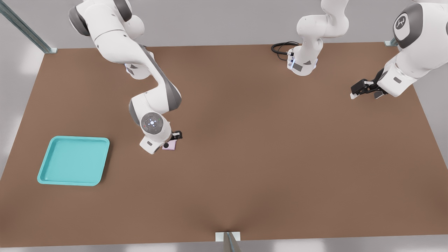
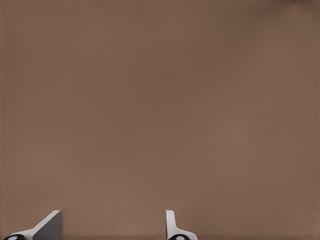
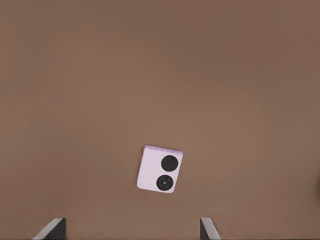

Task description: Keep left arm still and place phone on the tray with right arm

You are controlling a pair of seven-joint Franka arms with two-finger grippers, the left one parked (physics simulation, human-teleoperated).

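One tray [image 1: 73,160] is lying flat on the brown table [image 1: 266,154] toward the front view's left — turquoise, roughly square with rounded corners and a raised rim, nothing sitting in it. To its right, well apart from it, the right arm [image 1: 154,92] is reaching down over the table, its round grey cap with light dots facing the camera. Its gripper [image 1: 174,140] is hanging just over the one phone [image 1: 170,146], which is lying flat on the table beside the arm's white wrist housing and is partly hidden by it in the front view.

In the right wrist view the phone [image 3: 160,169] is showing whole: pale lilac-pink, nearly square, sitting slightly askew, with two round black lenses one above the other. The gripper [image 3: 132,229] is spread wide there, its two fingertips [image 3: 52,229] showing far apart at the picture's edge, with the phone lying between their lines but clear of both — neither is touching it.

Further toward the front view's right, one black cable [image 1: 281,48] is looping on the table at the far edge, beside a white arm base.
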